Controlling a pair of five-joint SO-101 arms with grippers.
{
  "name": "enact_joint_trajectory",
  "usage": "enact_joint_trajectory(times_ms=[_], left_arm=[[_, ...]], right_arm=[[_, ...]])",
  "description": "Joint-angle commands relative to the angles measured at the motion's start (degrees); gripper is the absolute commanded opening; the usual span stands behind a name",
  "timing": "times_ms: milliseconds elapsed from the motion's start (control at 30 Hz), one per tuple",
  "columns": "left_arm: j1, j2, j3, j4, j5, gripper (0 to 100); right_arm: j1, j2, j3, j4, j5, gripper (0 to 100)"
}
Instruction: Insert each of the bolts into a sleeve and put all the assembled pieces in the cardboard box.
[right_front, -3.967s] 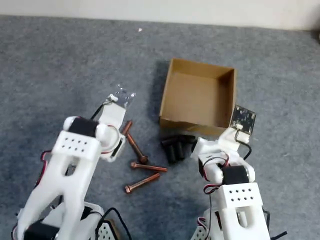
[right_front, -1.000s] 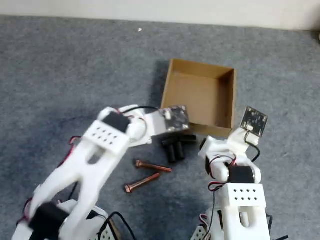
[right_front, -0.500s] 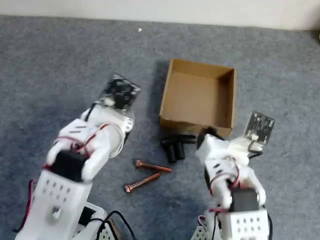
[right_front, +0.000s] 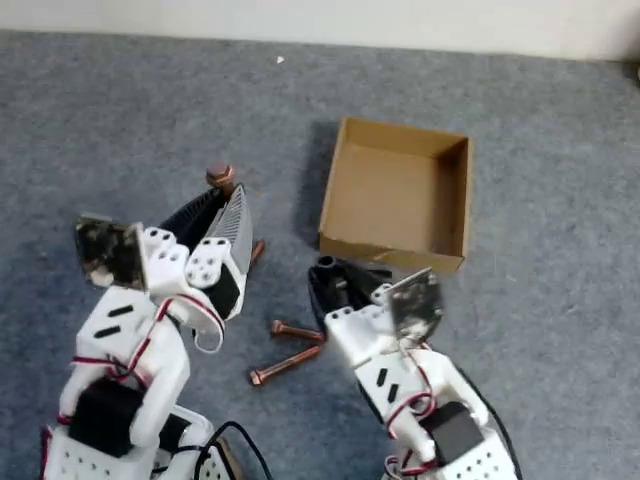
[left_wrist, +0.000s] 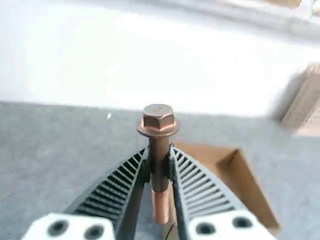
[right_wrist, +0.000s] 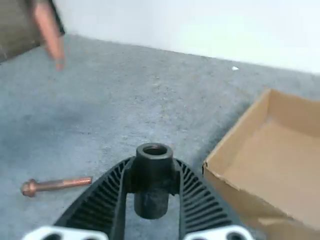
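Nearest me, a loose bolt (right_front: 285, 364) lay on the grey tabletop (right_front: 120, 120), with a second bolt (right_front: 297, 331) just beyond it, both between the two arms. A third bolt (right_front: 257, 250) peeped out from under the left arm (right_front: 150, 300). The left jaws were clamped on the shank of a copper bolt (left_wrist: 158, 145), held upright, head on top, above the tabletop. The right jaws gripped a black sleeve (right_wrist: 152, 175), bore upward, just short of the cardboard box (right_front: 390, 250), and the right arm (right_front: 390, 360) blocked my sight of the tabletop there. Farther off ran a pale wall (right_front: 300, 15). Four seconds earlier, four bolts had lain on the tabletop. Since then the left arm had raised one, and the right arm had swung left from the box's corner.
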Motion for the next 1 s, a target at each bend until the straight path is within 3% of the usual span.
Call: enact_joint_trajectory(times_ms=[0, 233, 500, 700, 967], left_arm=[[0.04, -5.32, 4.53, -6.59, 1.49, 1], [6.55, -13.58, 15.69, -13.36, 1.41, 1], [13.41, -14.81, 19.38, -14.33, 1.41, 1], [13.85, -15.34, 18.68, -16.7, 1.41, 1], [14.64, -14.9, 18.77, -19.69, 1.49, 1]], right_arm=[[-1.27, -1.01, 3.3, -7.78, 3.69, 0.4], [-1.27, -1.01, 9.63, -14.55, 3.87, 0.4], [-1.19, -1.01, 10.86, -16.31, 3.96, 0.4], [-1.19, -0.92, 10.86, -16.22, 11.08, 0.4], [-1.19, -0.48, 10.86, -16.04, 11.25, 0.4]])
